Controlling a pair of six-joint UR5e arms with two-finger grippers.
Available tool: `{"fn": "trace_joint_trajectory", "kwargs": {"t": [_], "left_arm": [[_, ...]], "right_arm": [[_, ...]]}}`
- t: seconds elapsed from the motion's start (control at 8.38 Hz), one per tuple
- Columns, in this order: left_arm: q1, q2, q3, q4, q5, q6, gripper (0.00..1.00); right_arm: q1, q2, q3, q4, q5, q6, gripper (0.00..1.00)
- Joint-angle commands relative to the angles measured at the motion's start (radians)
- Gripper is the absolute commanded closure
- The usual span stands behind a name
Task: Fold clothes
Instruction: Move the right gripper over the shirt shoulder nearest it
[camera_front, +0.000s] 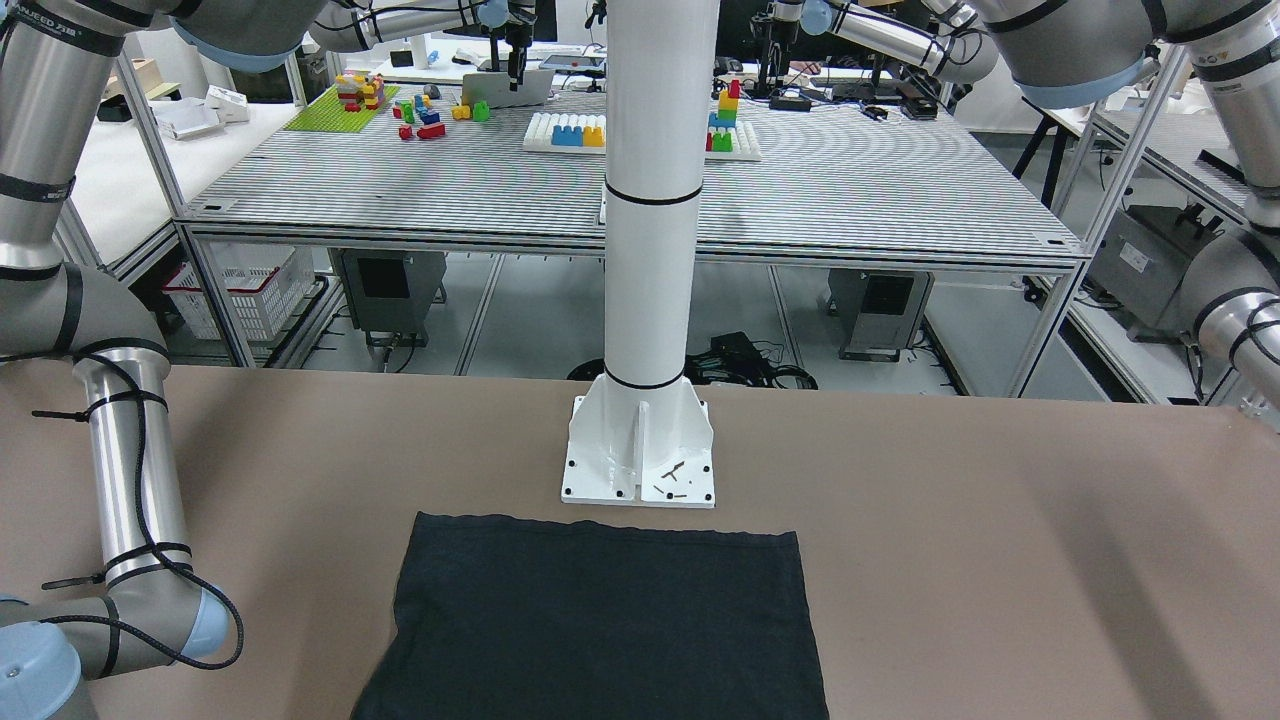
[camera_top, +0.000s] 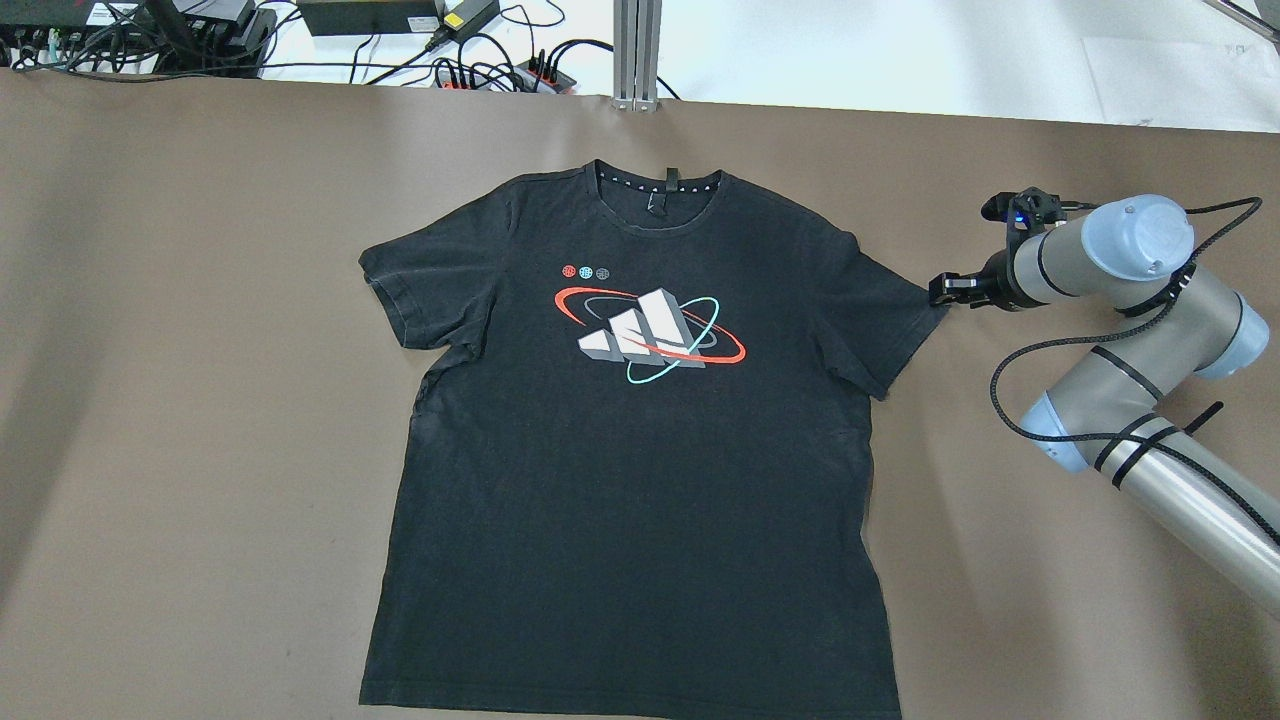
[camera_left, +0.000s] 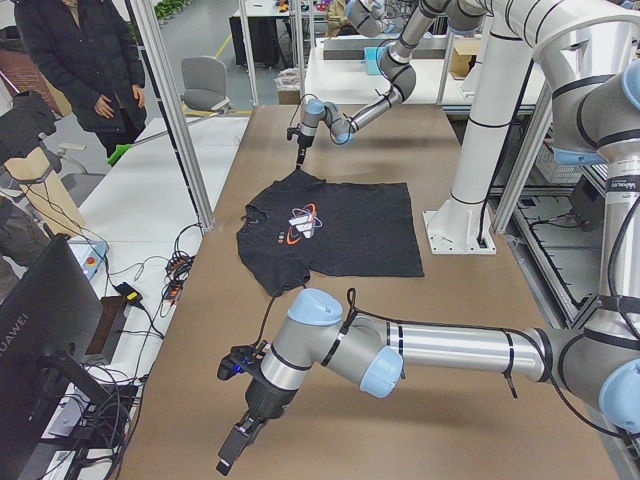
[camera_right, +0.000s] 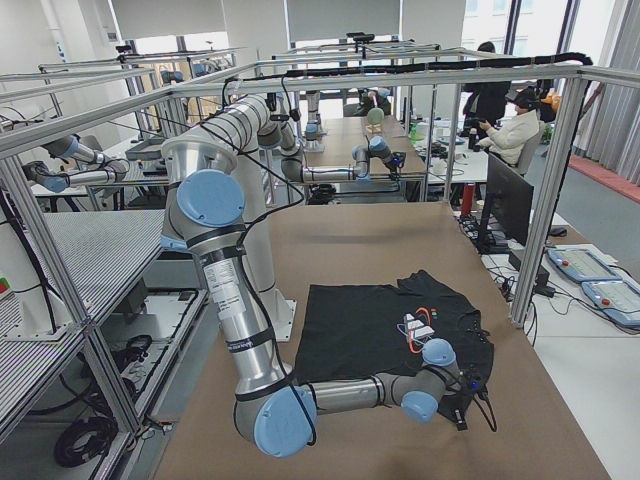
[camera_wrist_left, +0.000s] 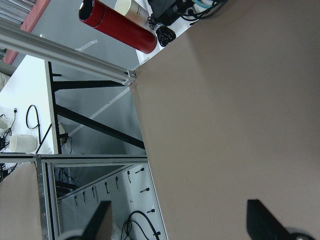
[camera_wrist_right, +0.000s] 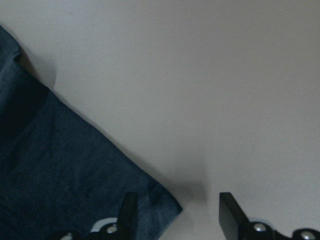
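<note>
Just in front of the pillar (camera_front: 650, 250), the shirt (camera_top: 640, 450) lies spread flat on the table (camera_top: 200, 400), print up, with its hem toward the pillar and its collar away. The right gripper (camera_top: 940, 290) sits low at one sleeve (camera_top: 890, 320), jaws apart, with the sleeve's corner reaching between them. The left gripper (camera_wrist_left: 177, 220), jaws wide apart, hangs over bare table well apart from the shirt.

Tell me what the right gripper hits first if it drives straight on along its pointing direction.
Probably the sleeve corner of the black T-shirt: the right gripper points down with open jaws, one finger over that corner, the other over bare table. Its height is unclear.
</note>
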Motion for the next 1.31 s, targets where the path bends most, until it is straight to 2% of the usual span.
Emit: {"fn": "trace_joint_trajectory", "kwargs": {"t": [0.0, 0.12, 0.24, 0.72, 0.95, 1.19], "left_arm": [[-0.001, -0.001, -0.001, -0.001, -0.001, -0.001, 0.06], [-0.001, -0.001, 0.001, -0.001, 0.0, -0.001, 0.06], [0.0, -0.001, 0.001, -0.001, 0.0, -0.001, 0.05], [-0.001, -0.001, 0.002, -0.011, -0.001, -0.007, 0.06], [-0.001, 0.004, 0.005, -0.021, -0.003, -0.007, 0.06], [-0.001, 0.01, 0.007, -0.023, -0.003, -0.007, 0.06]], "right_arm": [[-0.007, -0.001, -0.008, 0.0, 0.0, 0.0, 0.43], [-0.007, -0.001, -0.008, 0.0, 0.0, 0.0, 0.62], [-0.007, -0.001, -0.008, 0.0, 0.0, 0.0, 0.97], [-0.006, 0.036, 0.012, -0.003, 0.01, 0.023, 1.0], [-0.009, 0.036, 0.11, -0.035, 0.01, 0.096, 1.0], [-0.087, 0.073, 0.212, -0.096, 0.007, 0.15, 1.0]]}}
